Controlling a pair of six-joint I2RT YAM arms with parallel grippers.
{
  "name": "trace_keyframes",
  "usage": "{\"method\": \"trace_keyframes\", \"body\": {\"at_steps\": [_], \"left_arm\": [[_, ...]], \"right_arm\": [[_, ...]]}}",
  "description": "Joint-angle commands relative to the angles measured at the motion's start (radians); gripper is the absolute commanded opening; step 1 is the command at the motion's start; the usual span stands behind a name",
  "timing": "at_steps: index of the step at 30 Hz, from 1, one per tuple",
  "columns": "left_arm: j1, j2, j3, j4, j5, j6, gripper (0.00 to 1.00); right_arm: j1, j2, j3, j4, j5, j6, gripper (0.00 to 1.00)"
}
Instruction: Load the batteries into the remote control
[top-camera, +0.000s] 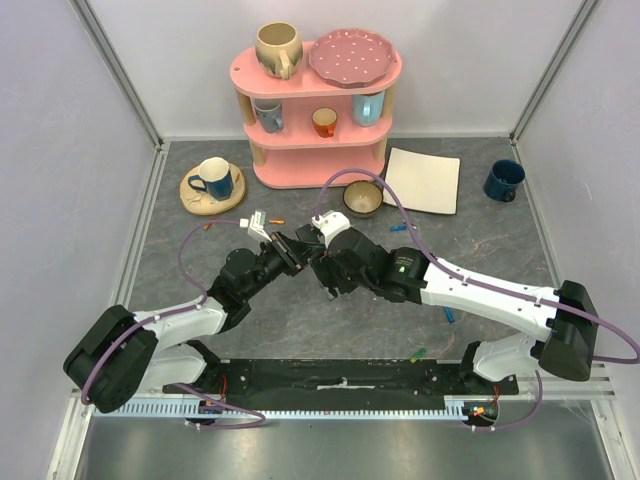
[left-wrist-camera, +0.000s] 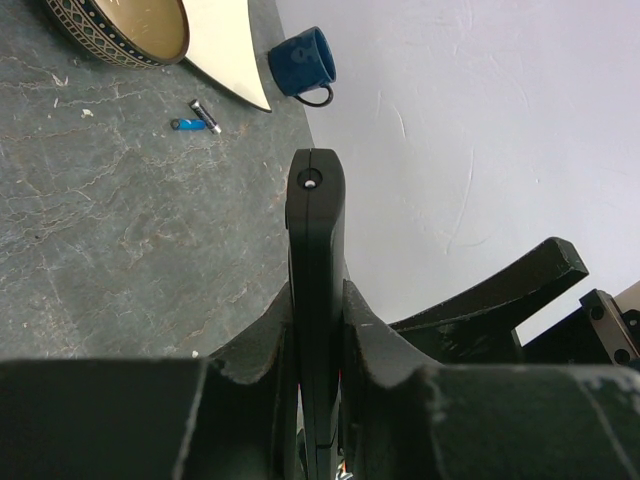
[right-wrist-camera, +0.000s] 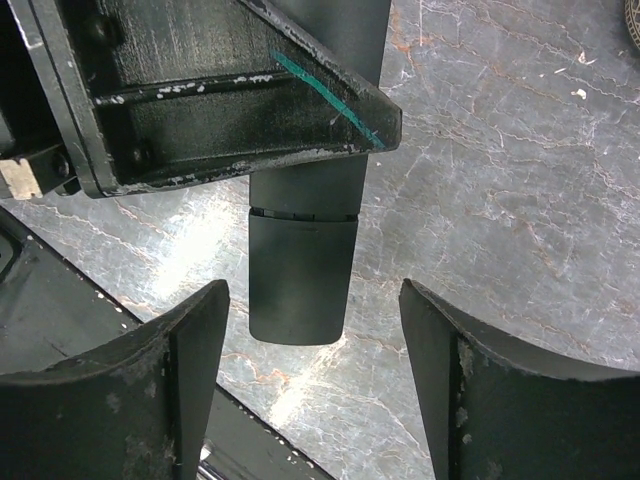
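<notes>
My left gripper (top-camera: 290, 250) (left-wrist-camera: 318, 296) is shut on the black remote control (left-wrist-camera: 316, 250) and holds it edge-on above the table. In the right wrist view the remote (right-wrist-camera: 298, 285) hangs down from the left gripper's finger (right-wrist-camera: 210, 100), its lower end between my right gripper's (right-wrist-camera: 312, 300) open fingers without touching them. My right gripper (top-camera: 322, 258) faces the left one at the table's middle. Loose batteries lie on the table: an orange one (top-camera: 281, 221), a blue one (top-camera: 400, 228) (left-wrist-camera: 195, 124), another blue one (top-camera: 450, 316), and a green one (top-camera: 418, 353).
A pink shelf (top-camera: 318, 150) with cups and a plate stands at the back. A bowl (top-camera: 362, 198) (left-wrist-camera: 120, 25), a cream square mat (top-camera: 424, 180) and a dark blue mug (top-camera: 503, 180) (left-wrist-camera: 303, 65) sit at the back right. A blue mug on a coaster (top-camera: 212, 180) sits at the back left.
</notes>
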Motion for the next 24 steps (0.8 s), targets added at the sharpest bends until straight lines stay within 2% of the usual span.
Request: {"method": "trace_keyframes", "body": {"at_steps": [1,17,24], "left_arm": [[0.003,-0.002,0.029,0.049,0.014,-0.023,0.02],[0.003,-0.007,0.029,0.060,0.017,-0.017,0.02],[0.003,-0.012,0.026,0.060,0.014,-0.012,0.02]], "right_arm": [[0.005,0.004,0.013,0.031,0.013,-0.016,0.75],[0.004,0.015,-0.006,0.045,0.002,-0.019,0.62],[0.004,0.007,-0.019,0.051,-0.007,-0.022,0.48]]}}
